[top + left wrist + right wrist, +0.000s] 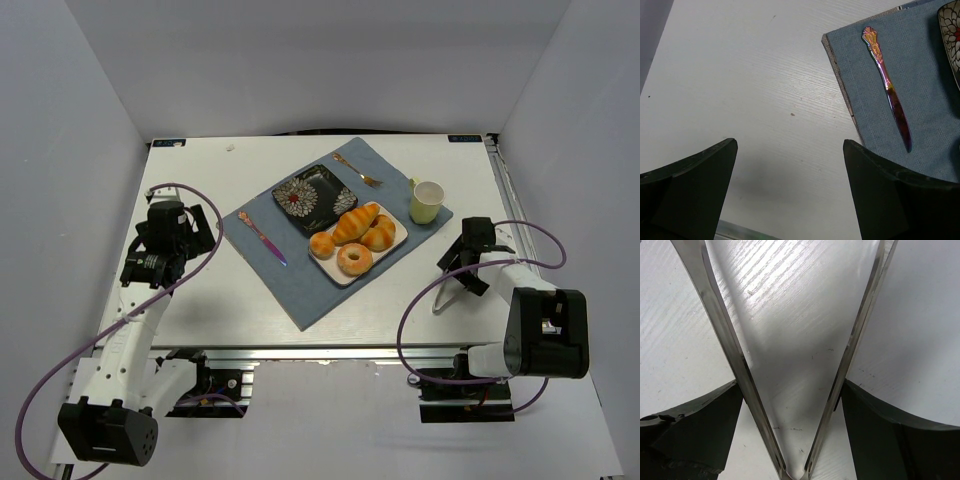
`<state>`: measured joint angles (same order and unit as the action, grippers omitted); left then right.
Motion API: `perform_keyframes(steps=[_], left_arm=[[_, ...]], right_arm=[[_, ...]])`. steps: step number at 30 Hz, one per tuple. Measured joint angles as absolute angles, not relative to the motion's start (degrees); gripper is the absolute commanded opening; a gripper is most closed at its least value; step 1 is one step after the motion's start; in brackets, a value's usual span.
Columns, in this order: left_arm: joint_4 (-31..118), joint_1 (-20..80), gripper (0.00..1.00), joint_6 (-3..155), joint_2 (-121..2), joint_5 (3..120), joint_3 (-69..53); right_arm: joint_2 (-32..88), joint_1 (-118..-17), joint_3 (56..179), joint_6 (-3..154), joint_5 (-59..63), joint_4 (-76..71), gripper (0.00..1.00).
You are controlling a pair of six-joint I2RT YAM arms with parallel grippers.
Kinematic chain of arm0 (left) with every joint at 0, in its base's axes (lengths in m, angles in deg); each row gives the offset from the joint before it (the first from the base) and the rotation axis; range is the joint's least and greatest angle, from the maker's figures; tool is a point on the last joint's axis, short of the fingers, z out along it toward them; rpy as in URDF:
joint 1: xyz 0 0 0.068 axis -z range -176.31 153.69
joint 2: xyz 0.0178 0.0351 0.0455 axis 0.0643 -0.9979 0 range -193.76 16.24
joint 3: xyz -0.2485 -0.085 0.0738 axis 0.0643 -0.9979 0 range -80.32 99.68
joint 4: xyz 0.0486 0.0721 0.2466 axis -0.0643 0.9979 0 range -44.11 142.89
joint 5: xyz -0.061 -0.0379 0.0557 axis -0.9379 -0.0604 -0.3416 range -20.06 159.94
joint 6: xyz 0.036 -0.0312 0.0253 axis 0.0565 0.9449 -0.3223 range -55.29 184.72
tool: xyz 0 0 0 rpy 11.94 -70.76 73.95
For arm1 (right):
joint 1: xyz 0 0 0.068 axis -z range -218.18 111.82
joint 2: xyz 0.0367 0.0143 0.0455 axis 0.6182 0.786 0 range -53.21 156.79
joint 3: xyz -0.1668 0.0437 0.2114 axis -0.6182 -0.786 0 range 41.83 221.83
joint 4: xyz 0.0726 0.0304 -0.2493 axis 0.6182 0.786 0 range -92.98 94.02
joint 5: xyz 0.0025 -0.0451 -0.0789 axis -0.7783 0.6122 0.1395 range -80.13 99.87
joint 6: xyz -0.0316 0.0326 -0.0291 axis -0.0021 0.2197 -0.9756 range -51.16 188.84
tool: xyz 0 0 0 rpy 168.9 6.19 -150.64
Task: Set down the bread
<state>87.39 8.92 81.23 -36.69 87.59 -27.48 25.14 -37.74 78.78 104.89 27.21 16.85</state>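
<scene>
The bread [354, 259] lies flat on the near corner of the white plate [401, 238], with its hole facing up.
It is a round ring, so it has no long axis and points no special way; the crust is golden-brown and the rim around the hole is pale. A small round bun [322, 244] is just beside it on the left, and two long rolls [356, 223] lie behind it on the same plate, which stands on a blue cloth [300, 290]. The right gripper [790, 382] is well apart to the right, its jaws wide, and each finger seems to rest against one arm of the spread metal tongs [720, 325]. The left gripper [790, 145] is open over the bare table, near a knife [890, 90].
</scene>
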Motion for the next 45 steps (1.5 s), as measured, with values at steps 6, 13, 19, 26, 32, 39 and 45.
perform_keyframes(steps=[6,13,19,26,32,39,45], left_arm=[[87.5,8.9,0.98,81.1,-36.7,87.9,-27.5],[87.5,8.9,0.98,80.8,-36.7,88.2,-27.5],[87.6,8.9,0.98,80.6,-36.7,88.2,-27.5],[87.9,8.9,0.98,80.6,-36.7,88.1,-27.5],[87.9,8.9,0.98,80.6,-36.9,87.5,-27.5],[88.2,8.9,0.98,80.7,-38.0,87.0,-27.0],[88.2,8.9,0.98,81.1,-39.0,86.8,-24.9]], right_arm=[[25.7,-37.6,78.9,105.1,28.1,16.9,0.74],[25.6,-37.5,78.9,104.8,28.4,17.0,0.70],[23.9,-37.5,79.0,103.6,27.3,19.5,0.68],[16.1,-37.5,83.4,100.8,27.0,28.8,0.69],[11.5,-37.5,91.8,98.4,26.7,36.6,0.68],[5.2,-37.5,101.1,95.0,25.9,44.3,0.66],[1.6,-37.5,107.7,91.1,17.9,48.3,0.65]])
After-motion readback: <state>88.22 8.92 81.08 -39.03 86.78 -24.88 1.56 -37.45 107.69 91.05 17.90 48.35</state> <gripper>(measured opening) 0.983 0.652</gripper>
